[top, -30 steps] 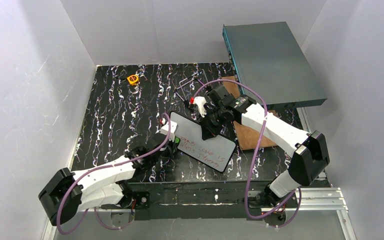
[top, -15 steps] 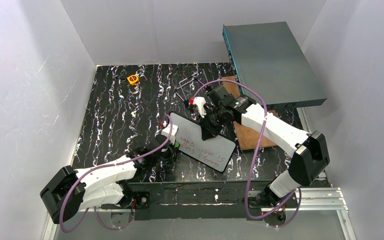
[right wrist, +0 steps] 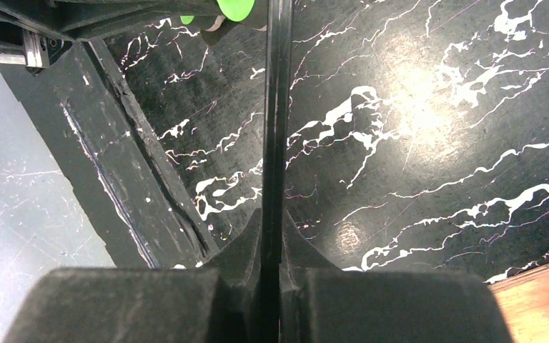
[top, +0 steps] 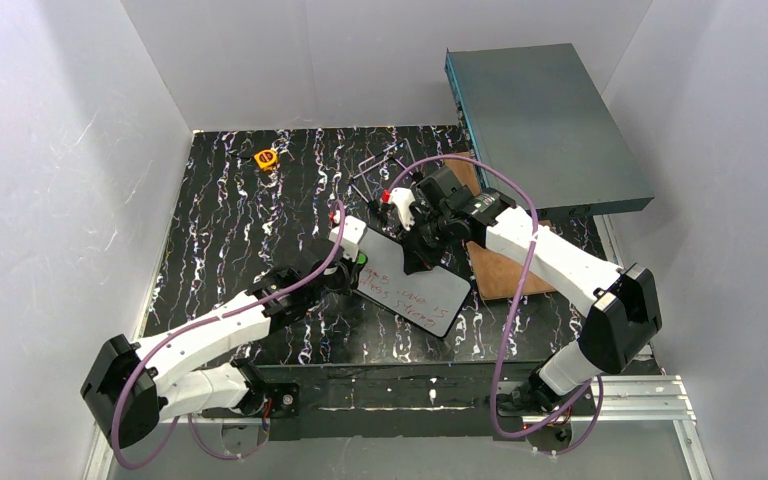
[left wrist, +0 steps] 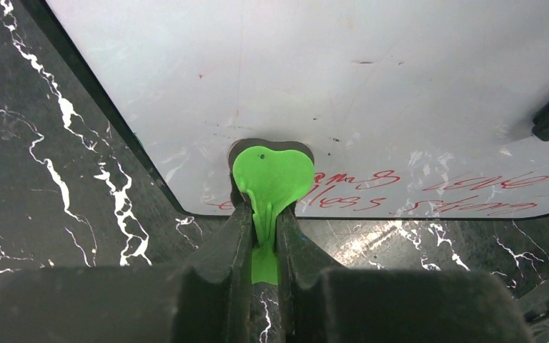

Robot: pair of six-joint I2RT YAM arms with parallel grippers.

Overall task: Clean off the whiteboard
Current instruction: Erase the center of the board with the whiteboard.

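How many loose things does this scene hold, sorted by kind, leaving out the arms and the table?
whiteboard: 1
green eraser: 1
wooden board: 1
metal box: 1
tape measure: 1
thin dark wires at the far side: too small to count, left out
Total: 5

— What's sitting on my bench, apart from the job?
— Your black table (top: 230, 230), veined white like marble. A big grey-teal metal box (top: 545, 125) fills the far right corner.
— And my wooden board?
— The brown wooden board (top: 505, 272) pokes out from under the box's near edge. A small orange-yellow thing (top: 266, 158) sits far left, well apart; thin dark rods (top: 373, 166) lie mid-back.
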